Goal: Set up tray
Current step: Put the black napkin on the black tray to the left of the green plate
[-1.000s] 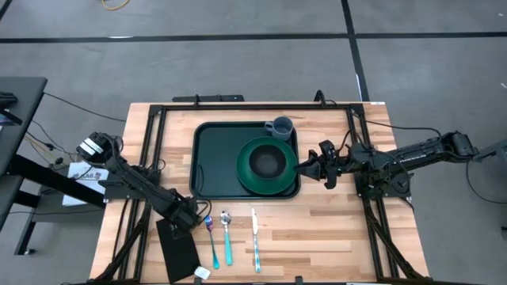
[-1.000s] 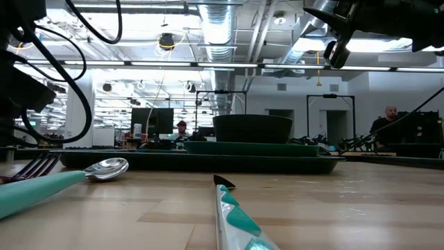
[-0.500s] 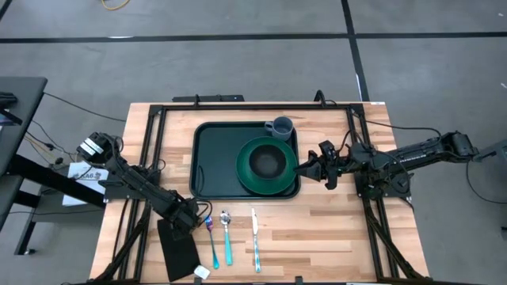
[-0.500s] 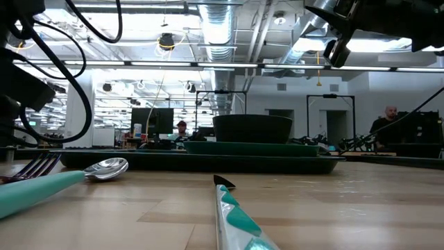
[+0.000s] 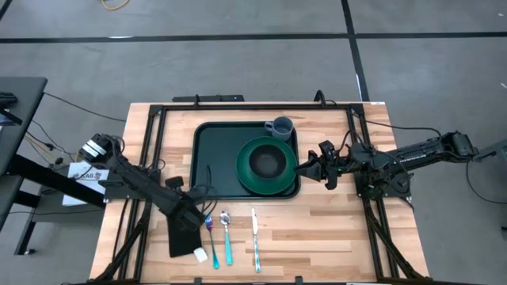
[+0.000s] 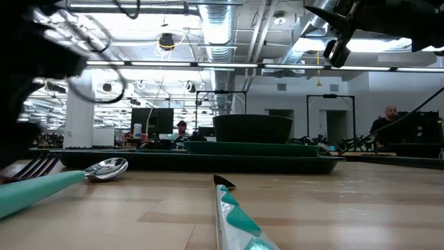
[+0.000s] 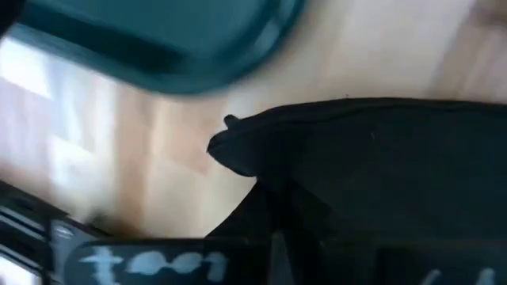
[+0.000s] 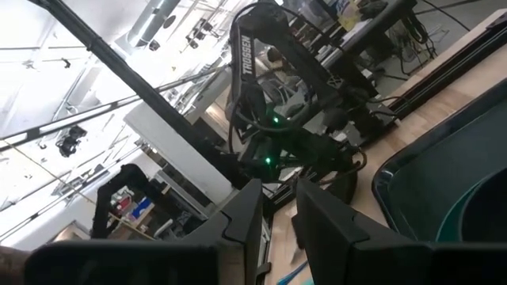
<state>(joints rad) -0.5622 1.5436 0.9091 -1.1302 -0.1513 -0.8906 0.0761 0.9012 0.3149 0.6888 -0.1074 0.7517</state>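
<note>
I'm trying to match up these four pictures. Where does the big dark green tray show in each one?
High view: the tray lies mid-table.
Low view: a long dark band across the middle, seen edge-on.
Left wrist view: its blurred rounded corner at the top.
Right wrist view: its rim at lower right.
Shared landmark in all but the left wrist view: the green plate on the tray.

Blurring across the tray [image 7: 158, 47] corner; hiding the left gripper's fingers beside the tray behind black napkin [image 7: 372, 166].

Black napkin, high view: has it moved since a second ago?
Yes. The black napkin, gripped by the left end effector, has shifted up the picture toward the tray; its lower end no longer reaches the table's front edge.
</note>
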